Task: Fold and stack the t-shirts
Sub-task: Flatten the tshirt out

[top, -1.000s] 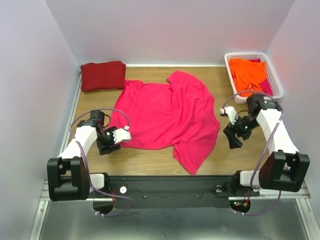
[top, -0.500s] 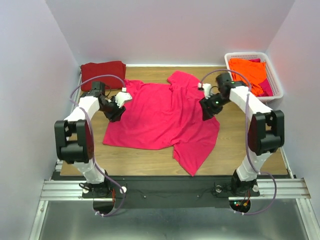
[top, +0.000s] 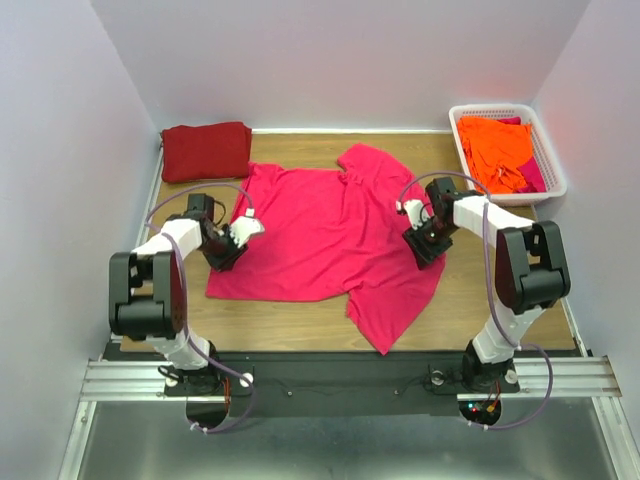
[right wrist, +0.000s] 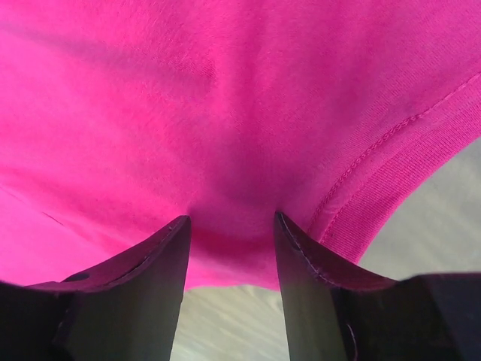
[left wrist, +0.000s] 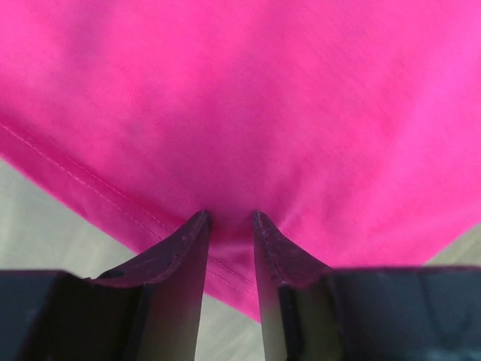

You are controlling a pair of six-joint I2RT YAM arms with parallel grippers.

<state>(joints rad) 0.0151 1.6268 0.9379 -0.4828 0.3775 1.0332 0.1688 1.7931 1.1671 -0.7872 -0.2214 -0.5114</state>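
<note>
Overhead, wooden table [top: 300, 310], pale walls [top: 340, 60], pink-red t-shirt [top: 330, 235] spread flat

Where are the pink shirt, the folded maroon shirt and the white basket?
pink shirt [top: 325, 230]: top view, chest.
folded maroon shirt [top: 206, 151]: top view, middle.
white basket [top: 553, 160]: top view, right rim.

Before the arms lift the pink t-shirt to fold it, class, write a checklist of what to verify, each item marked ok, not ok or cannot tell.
1. Left gripper at the pink t-shirt left hem: ok, cloth bunched between its fingers.
2. Right gripper at the shirt's right edge: ok, cloth between its fingers.
3. Both grips firm: cannot tell, jaws look part closed.
4. Shirt lying flat: not ok, its near right corner trails skewed.
5. Folded maroon t-shirt clear of the fold: ok, at the far left corner.
6. Basket clear: ok, far right.
</note>
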